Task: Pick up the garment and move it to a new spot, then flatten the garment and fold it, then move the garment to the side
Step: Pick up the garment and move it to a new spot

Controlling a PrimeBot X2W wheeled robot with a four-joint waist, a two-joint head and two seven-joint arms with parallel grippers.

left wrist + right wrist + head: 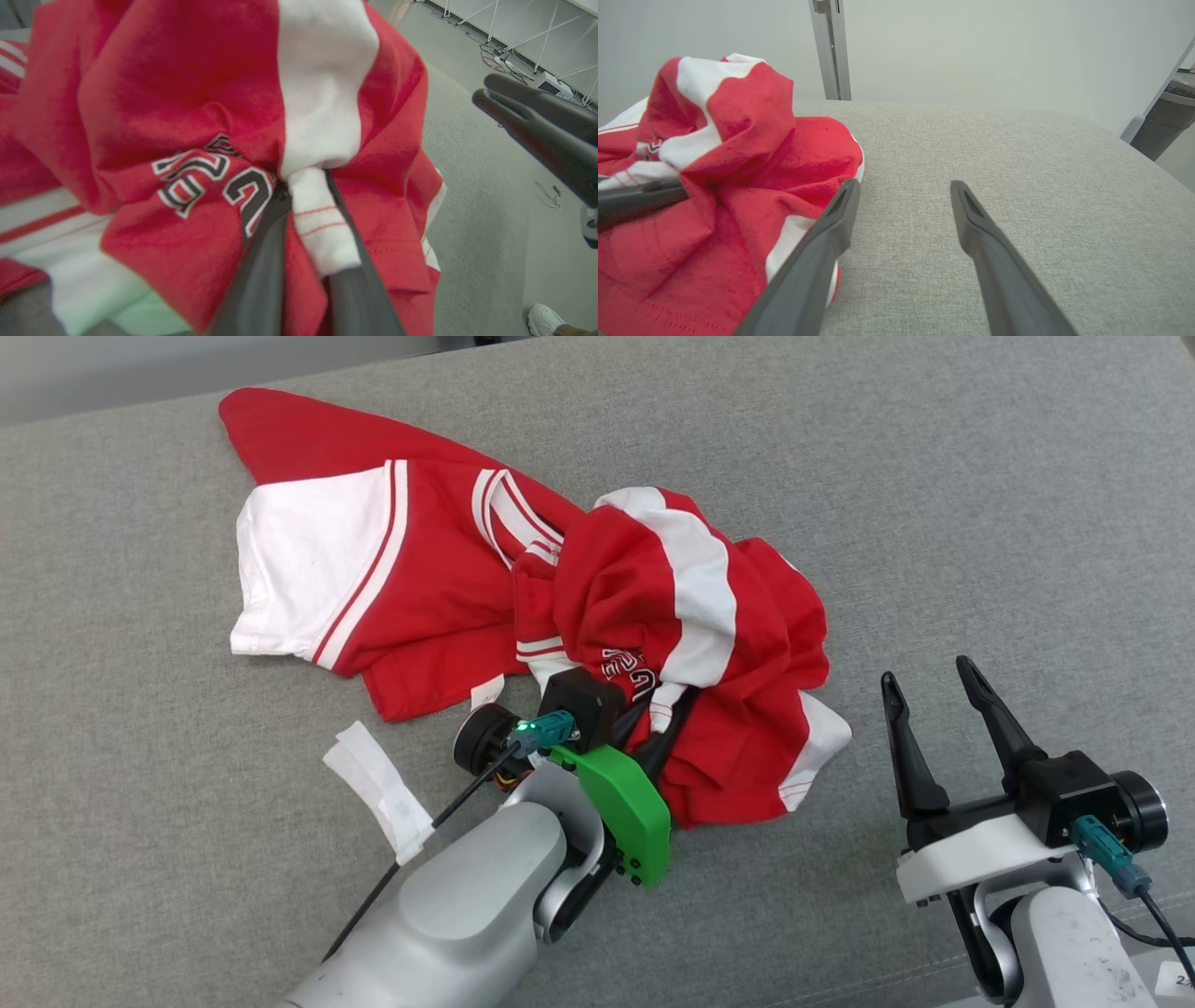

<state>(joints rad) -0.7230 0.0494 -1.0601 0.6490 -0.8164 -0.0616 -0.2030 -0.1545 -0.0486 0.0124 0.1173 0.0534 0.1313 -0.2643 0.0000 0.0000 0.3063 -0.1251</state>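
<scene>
So the crumpled red-and-white cotton jersey [420,579] lies mid-way across the grey woven-fabric cushion [934,476]. Its long axis runs from the far-left edge toward the near-right, with the flat sleeve end pointing far-left and the bunched end near-right. The left gripper [306,181] is opening around a white fold of it. The right gripper [929,686] sits just beside the bunch, jaws wide apart.
</scene>
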